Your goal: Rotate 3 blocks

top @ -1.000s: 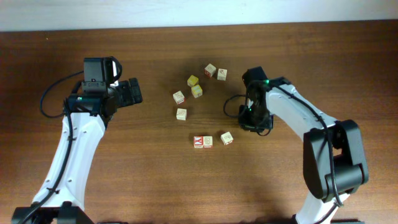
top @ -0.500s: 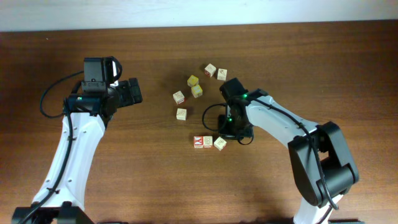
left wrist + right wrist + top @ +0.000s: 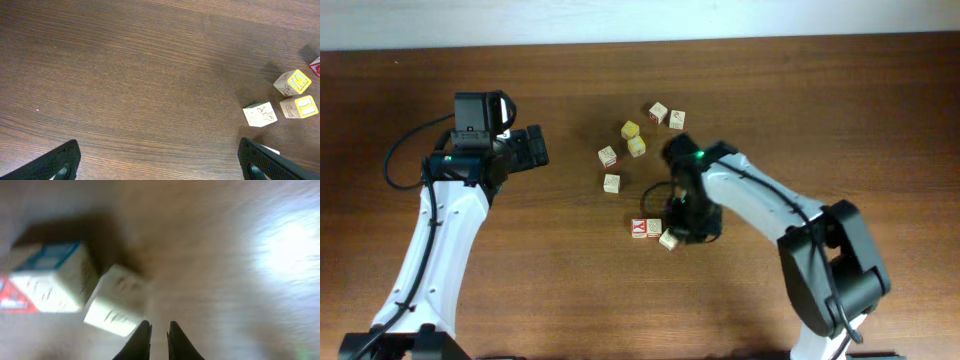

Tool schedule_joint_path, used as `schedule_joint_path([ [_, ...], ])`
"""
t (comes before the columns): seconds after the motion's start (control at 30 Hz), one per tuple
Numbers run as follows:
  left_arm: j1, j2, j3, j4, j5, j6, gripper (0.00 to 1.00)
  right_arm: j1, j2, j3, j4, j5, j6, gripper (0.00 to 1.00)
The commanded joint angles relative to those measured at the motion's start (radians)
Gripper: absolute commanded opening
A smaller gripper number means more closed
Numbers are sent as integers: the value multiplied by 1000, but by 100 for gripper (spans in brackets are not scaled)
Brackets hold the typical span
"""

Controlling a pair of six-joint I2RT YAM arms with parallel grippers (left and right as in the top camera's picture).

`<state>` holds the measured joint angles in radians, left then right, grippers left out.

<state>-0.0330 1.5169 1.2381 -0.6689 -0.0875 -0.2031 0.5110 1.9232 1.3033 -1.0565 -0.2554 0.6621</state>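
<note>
Three blocks sit clustered; end block skewed, probably mid-turn. Empty right fingers nearly pressed together beside it; left fingers spread, idle. Finished count unclear.

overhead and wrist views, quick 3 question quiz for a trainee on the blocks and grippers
1. True or false: the left gripper holds a block.
2. Closest to the right gripper: A red-framed block, B tilted cream block, C yellow-faced cube.
3. How many yellow-faced cubes show from overhead?
Key: 1 false; 2 B; 3 two.
</note>
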Motion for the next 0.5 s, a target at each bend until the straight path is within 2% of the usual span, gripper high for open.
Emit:
schedule_joint_path([
  [0.0,3,3,10,2,-14,-9,99,107,-9,10,-2,-47,20,11],
  [0.13,3,3,10,2,-14,-9,99,172,-8,10,10,33,34,13],
  [0.37,3,3,10,2,-14,-9,99,174,-3,10,38,219,18,13],
  [0.47,3,3,10,2,-14,-9,99,161,-3,10,77,229,-70,13],
])
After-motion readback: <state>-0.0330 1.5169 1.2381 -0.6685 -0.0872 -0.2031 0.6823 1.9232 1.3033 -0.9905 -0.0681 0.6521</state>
